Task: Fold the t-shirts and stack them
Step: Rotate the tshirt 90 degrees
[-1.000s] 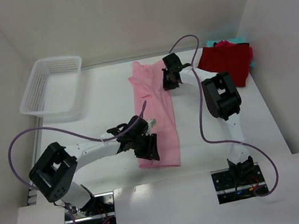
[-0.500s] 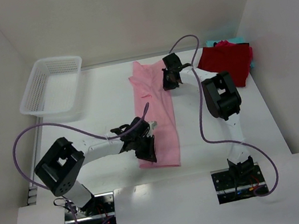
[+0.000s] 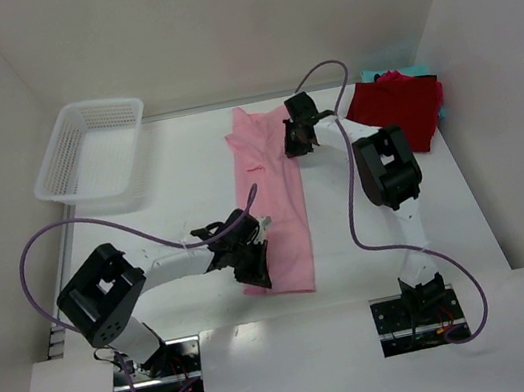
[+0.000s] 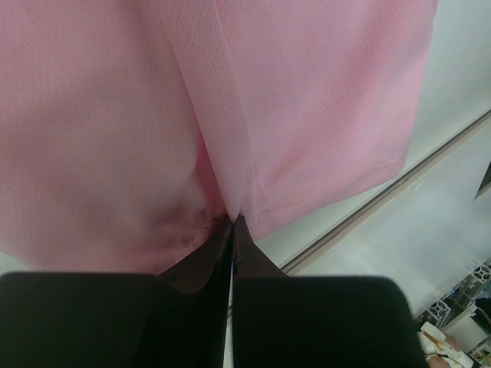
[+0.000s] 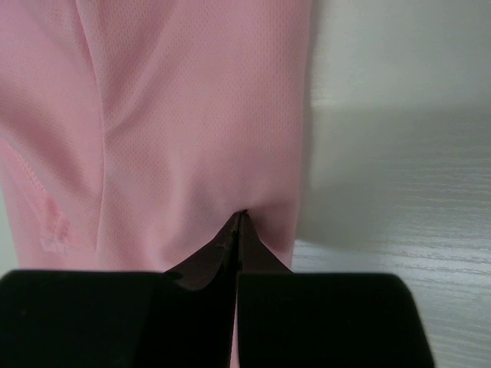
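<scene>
Left wrist view: left gripper (image 4: 232,221) is pinched tight on the pink t-shirt (image 4: 307,92) at its near hem, with cloth bunched right at the tips. Farther out, right gripper (image 5: 240,216) is clamped on the same tee's right edge. Beyond, the dark red shirt (image 3: 397,109) lies folded at far right.

Room lying open between basket (image 3: 91,150) and pink tee (image 3: 280,213)
Bare bench (image 3: 183,179) is stretching there; the dark red tee (image 3: 399,111) is crowding the far right corner.
</scene>
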